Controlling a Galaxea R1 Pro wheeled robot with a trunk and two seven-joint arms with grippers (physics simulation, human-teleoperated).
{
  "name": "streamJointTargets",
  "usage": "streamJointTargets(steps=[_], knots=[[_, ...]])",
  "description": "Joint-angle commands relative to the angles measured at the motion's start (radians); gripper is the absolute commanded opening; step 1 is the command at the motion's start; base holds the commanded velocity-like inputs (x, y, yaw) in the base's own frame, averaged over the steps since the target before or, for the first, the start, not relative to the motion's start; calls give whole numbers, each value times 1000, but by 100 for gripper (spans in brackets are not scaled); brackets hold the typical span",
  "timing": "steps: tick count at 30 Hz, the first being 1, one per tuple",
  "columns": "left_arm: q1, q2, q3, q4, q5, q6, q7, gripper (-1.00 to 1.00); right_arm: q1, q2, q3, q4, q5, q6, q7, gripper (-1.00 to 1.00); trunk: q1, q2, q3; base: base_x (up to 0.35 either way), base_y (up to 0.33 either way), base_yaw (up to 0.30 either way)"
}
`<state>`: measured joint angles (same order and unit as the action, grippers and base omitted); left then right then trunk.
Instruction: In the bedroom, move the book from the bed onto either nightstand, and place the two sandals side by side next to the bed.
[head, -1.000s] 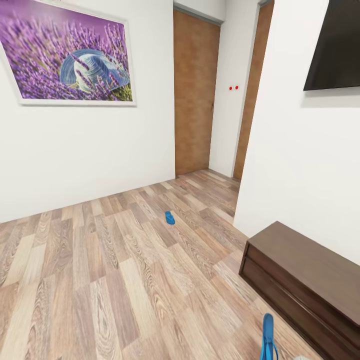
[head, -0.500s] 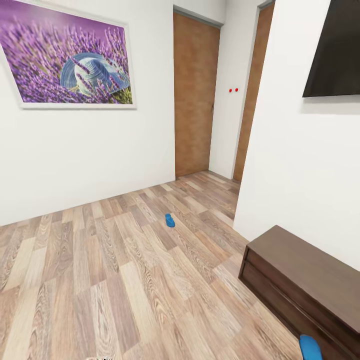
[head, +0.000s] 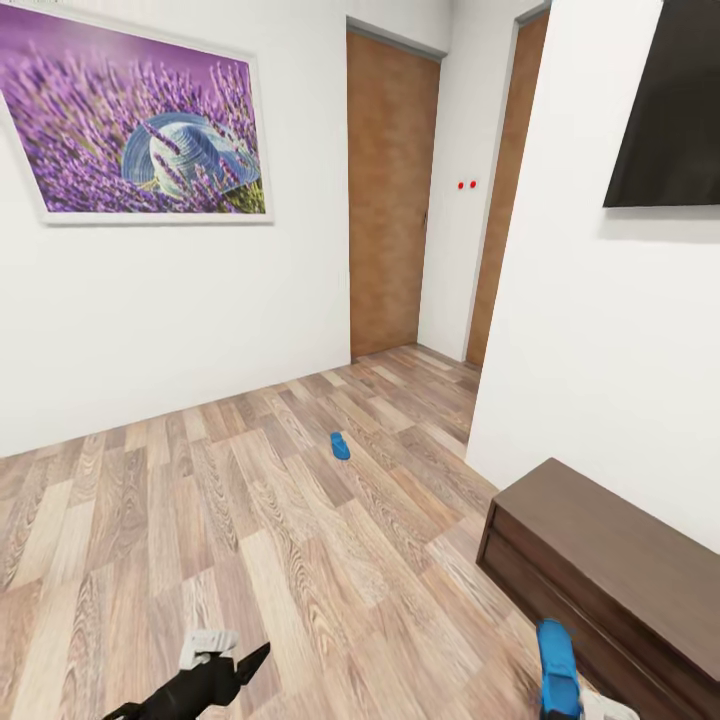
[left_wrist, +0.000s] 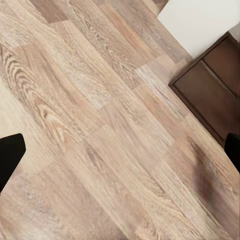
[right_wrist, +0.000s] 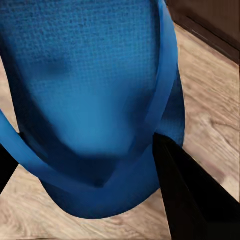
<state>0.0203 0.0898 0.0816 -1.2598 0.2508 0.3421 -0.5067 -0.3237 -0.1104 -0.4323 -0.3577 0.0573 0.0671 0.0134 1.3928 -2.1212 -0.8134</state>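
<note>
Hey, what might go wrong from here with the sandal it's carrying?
The right gripper pinches the held sandal near one end, so it may swing or slip loose in transit. It hangs close to the dark wood cabinet and could clip it. The other sandal lies far off on the floor, needing another trip.

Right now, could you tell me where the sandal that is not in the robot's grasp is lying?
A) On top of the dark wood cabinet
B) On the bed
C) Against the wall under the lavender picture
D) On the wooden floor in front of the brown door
D: the loose sandal lies flat on the wooden floor out in front of the brown door, while the other sandal sits between the right gripper's fingers.
</note>
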Motion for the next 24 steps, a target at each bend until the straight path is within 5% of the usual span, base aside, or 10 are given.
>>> streamJointTargets(steps=[1,6,12,24], knots=[[0,0,1,-7,9,10,-2,100,-1,29,-1,-20,10,9,0,-100,-4,7,2,0,0,0],[-2,1,2,-35,9,11,-1,100,-3,96,34,-62,10,29,1,-100,-23,42,18,0,0,0],[-2,-1,4,-26,11,7,-1,100,-2,104,128,-67,9,23,2,-100,-46,84,37,0,0,0],[-2,-1,3,69,8,0,-1,100,-2,104,144,-55,4,19,2,-100,-92,168,74,0,0,0]])
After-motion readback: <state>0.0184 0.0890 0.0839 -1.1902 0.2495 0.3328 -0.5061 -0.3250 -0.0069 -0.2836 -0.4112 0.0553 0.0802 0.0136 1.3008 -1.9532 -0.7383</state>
